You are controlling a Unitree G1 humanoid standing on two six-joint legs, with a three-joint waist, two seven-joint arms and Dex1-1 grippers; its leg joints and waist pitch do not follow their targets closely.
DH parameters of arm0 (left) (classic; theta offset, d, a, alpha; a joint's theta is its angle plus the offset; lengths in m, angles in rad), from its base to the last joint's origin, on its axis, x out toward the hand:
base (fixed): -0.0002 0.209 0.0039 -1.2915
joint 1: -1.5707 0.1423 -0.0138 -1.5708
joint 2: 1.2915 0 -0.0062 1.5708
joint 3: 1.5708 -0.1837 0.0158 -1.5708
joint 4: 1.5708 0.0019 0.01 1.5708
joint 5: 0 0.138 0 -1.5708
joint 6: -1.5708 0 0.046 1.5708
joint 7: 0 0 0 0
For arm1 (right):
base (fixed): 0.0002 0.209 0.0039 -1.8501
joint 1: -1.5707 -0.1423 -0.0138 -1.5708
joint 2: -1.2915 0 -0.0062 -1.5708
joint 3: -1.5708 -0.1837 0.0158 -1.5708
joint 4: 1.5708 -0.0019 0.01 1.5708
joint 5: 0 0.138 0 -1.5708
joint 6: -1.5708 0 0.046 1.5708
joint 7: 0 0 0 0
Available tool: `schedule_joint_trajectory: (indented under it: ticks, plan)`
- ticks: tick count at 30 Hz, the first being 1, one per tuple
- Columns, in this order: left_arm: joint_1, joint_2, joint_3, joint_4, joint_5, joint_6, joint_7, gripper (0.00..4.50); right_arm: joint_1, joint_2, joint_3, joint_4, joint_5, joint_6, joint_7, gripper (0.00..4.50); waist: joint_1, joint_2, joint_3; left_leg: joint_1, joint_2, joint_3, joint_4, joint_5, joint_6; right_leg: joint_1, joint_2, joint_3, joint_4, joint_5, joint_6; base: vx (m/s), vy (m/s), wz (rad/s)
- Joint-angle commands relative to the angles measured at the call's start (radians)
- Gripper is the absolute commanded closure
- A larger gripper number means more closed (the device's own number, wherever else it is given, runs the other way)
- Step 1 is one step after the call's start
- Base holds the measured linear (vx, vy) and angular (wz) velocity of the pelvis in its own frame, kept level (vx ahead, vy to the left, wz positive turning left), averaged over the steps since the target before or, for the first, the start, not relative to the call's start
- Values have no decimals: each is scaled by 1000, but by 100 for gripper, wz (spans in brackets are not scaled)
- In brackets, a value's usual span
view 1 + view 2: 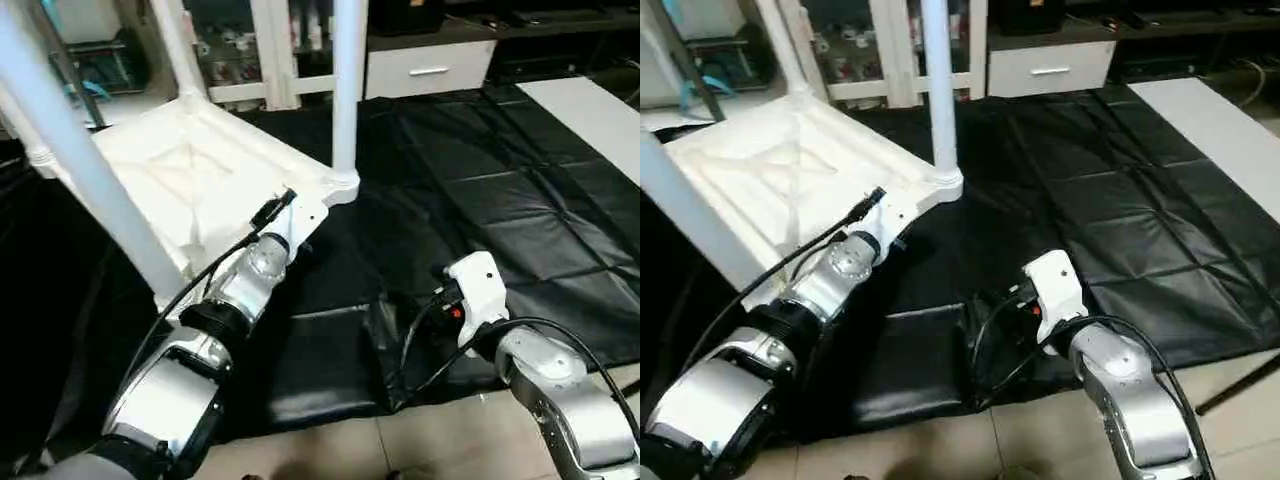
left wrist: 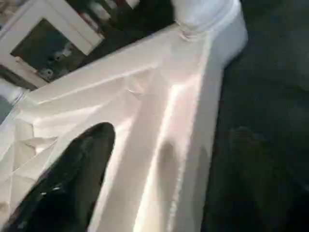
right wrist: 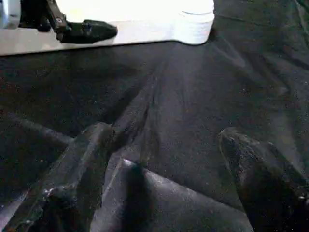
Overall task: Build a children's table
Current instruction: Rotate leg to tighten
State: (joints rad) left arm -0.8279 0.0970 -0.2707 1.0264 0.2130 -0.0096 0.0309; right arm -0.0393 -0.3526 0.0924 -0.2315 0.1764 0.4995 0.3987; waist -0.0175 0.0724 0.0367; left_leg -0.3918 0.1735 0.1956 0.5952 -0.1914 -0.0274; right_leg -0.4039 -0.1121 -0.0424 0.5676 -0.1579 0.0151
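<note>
- The children's table (image 1: 190, 170) lies upside down on the black-covered desk (image 1: 480, 200), ribbed underside up, white legs (image 1: 346, 90) standing in its corner sockets.
- The left end effector (image 3: 82, 30) reaches the tabletop's near edge; its fingers are spread.
- The right end effector (image 3: 169, 179) hovers over the black cover, fingers spread wide, gripping nothing.

Legs (image 1: 347, 90) cut off by the top edge, upper ends unseen. Tabletop (image 1: 190, 170) far-left corner hidden behind the near leg (image 1: 80, 160). Left wrist view blurred.
</note>
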Motion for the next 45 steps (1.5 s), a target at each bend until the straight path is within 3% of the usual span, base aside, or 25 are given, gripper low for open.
schedule_joint_trajectory:
  ticks: [1, 2, 3, 5, 7, 8, 9, 10, 11, 12, 13, 14, 15, 16, 17, 18, 21, 22, 23, 30, 33, 37, 40, 42, 45]
  plan:
    - [18, -14, 50, -13, -55, -63, -16, 5, 6, 8, 1, -15, -8, 9, -4, 71, 5, -8, -66, 21, 37, -23, -67, -228, 89, 42, -21, 12, -65, -195, -212, 0, 0, 0]
    - [87, -32, 98, -113, -137, -190, -115, 5, 17, 21, -5, -27, 4, -9, -6, 71, 6, -7, -65, 21, 37, -23, -68, -234, 86, 42, -21, 12, -65, -193, -214, 0, 0, 0]
    - [116, -38, 116, -153, -168, -244, -150, 5, 22, 26, -9, -34, 11, -16, -8, 71, 8, -10, -64, 14, 41, -25, -72, -233, 92, 48, -25, 12, -65, -181, -227, 0, 0, 0]
    - [169, -36, 128, -236, -215, -299, -202, 5, 27, 36, -20, -44, 26, -25, -8, 71, 9, -9, -70, 19, 42, -24, -69, -228, 97, 44, -22, 12, -58, -146, -231, 0, 0, 0]
    - [254, -12, 113, -378, -267, -366, -257, 5, 32, 57, -40, -57, 50, -40, -12, 71, 12, -15, -67, 15, 45, -23, -72, -231, 105, 44, -24, 13, -57, -145, -223, 0, 0, 0]
    - [287, 0, 106, -438, -286, -390, -273, 5, 32, 65, -46, -59, 58, -47, -15, 71, 16, -14, -68, 16, 50, -26, -74, -229, 106, 48, -30, 13, -53, -144, -227, 0, 0, 0]
    - [326, 13, 104, -516, -302, -430, -266, 5, 32, 75, -51, -61, 68, -58, -16, 71, 10, -12, -64, 11, 50, -24, -78, -239, 106, 44, -26, 12, -54, -164, -216, 0, 0, 0]
    - [349, 22, 108, -564, -300, -472, -242, 5, 32, 81, -54, -62, 72, -69, -15, 71, 8, -13, -65, 19, 52, -23, -77, -264, 95, 39, -24, 12, -56, -187, -208, 0, 0, 0]
    - [356, 29, 111, -585, -291, -512, -222, 5, 30, 84, -54, -61, 75, -75, -13, 71, 7, -11, -62, 19, 51, -23, -79, -279, 89, 38, -23, 13, -59, -203, -202, 0, 0, 0]
    - [365, 41, 118, -614, -252, -564, -165, 5, 28, 90, -55, -60, 80, -85, -10, 71, 6, -17, -59, 19, 50, -22, -81, -311, 71, 37, -20, 12, -63, -251, -179, 0, 0, 0]
    - [370, 37, 136, -628, -235, -588, -151, 5, 26, 95, -56, -59, 82, -90, -7, 71, 7, -12, -58, 26, 50, -22, -81, -337, 52, 30, -19, 15, -66, -284, -160, 0, 0, 0]
    - [374, 32, 152, -639, -224, -607, -140, 5, 24, 98, -57, -59, 84, -94, -5, 71, 5, -12, -56, 25, 49, -22, -83, -341, 43, 30, -18, 16, -67, -294, -151, 0, 0, 0]
    - [374, 36, 167, -648, -180, -634, -100, 5, 21, 100, -58, -58, 85, -97, -3, 71, 4, -10, -55, 24, 49, -24, -85, -345, 28, 31, -17, 16, -67, -304, -135, 0, 0, 0]
    - [375, 39, 190, -665, -117, -665, -49, 5, 18, 101, -57, -59, 88, -99, 1, 71, 3, -20, -56, 21, 49, -25, -85, -339, 18, 34, -16, 17, -65, -294, -121, 0, 0, 0]
    - [374, 45, 209, -682, -58, -686, 2, 5, 15, 101, -56, -59, 90, -101, 5, 71, 4, -16, -56, 20, 48, -26, -85, -334, 16, 34, -17, 18, -64, -292, -115, 0, 0, 0]
    - [374, 45, 211, -685, -52, -687, 6, 5, 14, 101, -56, -59, 90, -101, 6, 71, 1, -13, -56, 19, 48, -28, -86, -329, 11, 35, -17, 18, -63, -282, -104, 0, 0, 0]
    - [382, 63, 258, -798, 110, -689, 125, 5, 6, 98, -58, -53, 92, -111, 17, 71, -5, -13, -59, 17, 48, -30, -83, -307, 13, 38, -18, 17, -60, -247, -102, 0, 0, 0]
    - [382, 66, 260, -812, 131, -684, 144, 5, 5, 97, -59, -51, 93, -113, 18, 71, -5, -13, -59, 17, 48, -29, -82, -304, 16, 38, -18, 17, -60, -244, -102, 0, 0, 0]
    - [379, 68, 265, -824, 149, -679, 171, 5, 4, 97, -61, -50, 96, -115, 20, 71, -5, -20, -60, 18, 46, -29, -79, -297, 21, 37, -17, 17, -60, -239, -105, 0, 0, 0]
    - [354, 49, 348, -885, 273, -610, 329, 5, -1, 96, -67, -49, 97, -121, 27, 71, -2, -15, -63, 14, 42, -26, -72, -248, 45, 36, -15, 17, -54, -198, -129, 0, 0, 0]
    - [356, 35, 383, -904, 238, -562, 352, 5, 0, 94, -64, -50, 98, -125, 29, 71, -1, -15, -62, 15, 41, -27, -71, -258, 46, 35, -15, 16, -55, -212, -137, 0, 0, 0]
    - [384, 34, 367, -944, 165, -556, 287, 5, 4, 92, -63, -55, 100, -127, 33, 71, 2, -15, -61, 15, 40, -28, -73, -287, 40, 31, -16, 16, -60, -258, -133, 0, 0, 0]
    - [423, 40, 319, -969, 116, -575, 208, 5, 7, 92, -64, -57, 103, -129, 35, 71, 3, -16, -62, 14, 42, -27, -74, -288, 41, 30, -16, 16, -59, -251, -135, 0, 0, 0]
    - [477, 58, 235, -970, 40, -576, 88, 5, 7, 92, -65, -57, 103, -131, 35, 71, 5, -15, -62, 15, 42, -27, -75, -296, 38, 29, -17, 17, -59, -256, -130, 0, 0, 0]
    - [521, 67, 172, -979, -57, -520, -37, 5, 9, 93, -65, -61, 105, -135, 37, 71, 8, -13, -62, 16, 42, -26, -77, -308, 27, 26, -16, 19, -58, -265, -126, 0, 0, 0]
